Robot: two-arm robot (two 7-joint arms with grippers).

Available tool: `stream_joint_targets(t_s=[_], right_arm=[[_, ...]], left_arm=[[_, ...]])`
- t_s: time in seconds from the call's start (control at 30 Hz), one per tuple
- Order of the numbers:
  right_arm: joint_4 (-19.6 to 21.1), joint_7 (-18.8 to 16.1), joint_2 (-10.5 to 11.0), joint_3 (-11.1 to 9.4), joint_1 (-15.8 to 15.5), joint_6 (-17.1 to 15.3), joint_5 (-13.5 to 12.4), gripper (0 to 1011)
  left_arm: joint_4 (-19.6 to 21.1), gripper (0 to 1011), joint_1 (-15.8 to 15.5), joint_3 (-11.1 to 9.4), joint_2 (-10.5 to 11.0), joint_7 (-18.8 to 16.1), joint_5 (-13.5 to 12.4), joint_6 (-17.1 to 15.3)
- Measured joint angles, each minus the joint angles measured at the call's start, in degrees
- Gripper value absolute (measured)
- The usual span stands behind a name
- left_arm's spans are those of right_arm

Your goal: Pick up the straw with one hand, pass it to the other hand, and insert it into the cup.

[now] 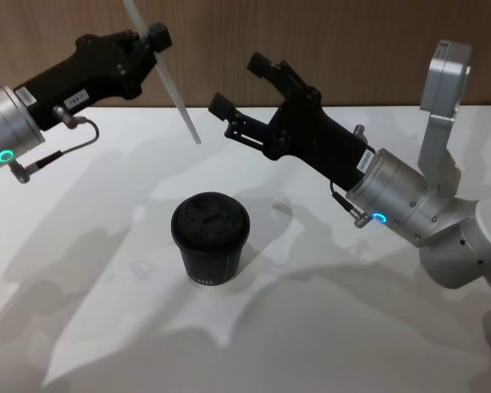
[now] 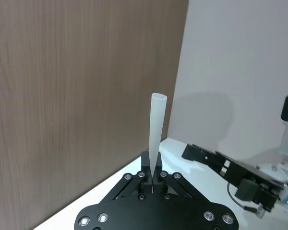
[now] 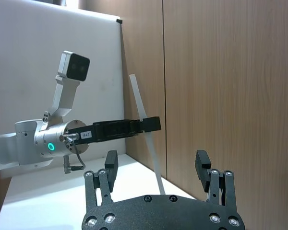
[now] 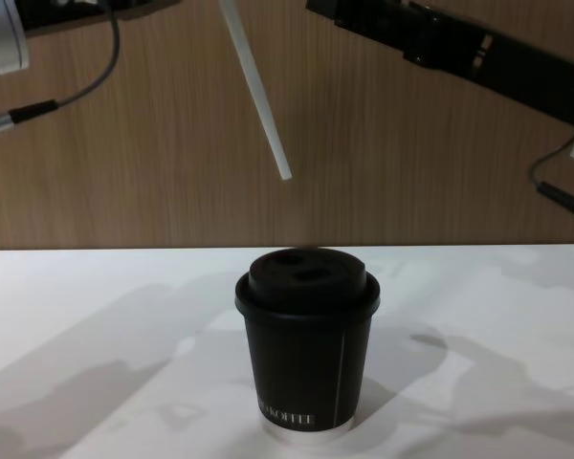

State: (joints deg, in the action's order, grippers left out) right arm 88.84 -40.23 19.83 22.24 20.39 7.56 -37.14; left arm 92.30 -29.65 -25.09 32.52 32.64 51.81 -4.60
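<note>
Straw (image 1: 174,90) pinched in the left gripper (image 1: 153,37) above the cup (image 1: 210,246) — right gripper (image 1: 239,83) spread wide nearby.

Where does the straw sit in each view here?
Head view: straw upper left, slanting down from left gripper.
Left wrist view: straw centre, rising from the shut jaws.
Right wrist view: straw centre, slanted.
Chest view: straw top centre.
Shared landmark: wood-panelled wall.
</note>
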Motion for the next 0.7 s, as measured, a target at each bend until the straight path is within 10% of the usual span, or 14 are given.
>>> stream_joint_targets(t_s=[0.7], right_arm=[[0.00, 0.00, 0.00, 0.00, 0.00, 0.00, 0.00, 1001]], left_arm=[[0.01, 3, -1.30, -2.38, 2.75, 4.30, -0.02, -1.93]])
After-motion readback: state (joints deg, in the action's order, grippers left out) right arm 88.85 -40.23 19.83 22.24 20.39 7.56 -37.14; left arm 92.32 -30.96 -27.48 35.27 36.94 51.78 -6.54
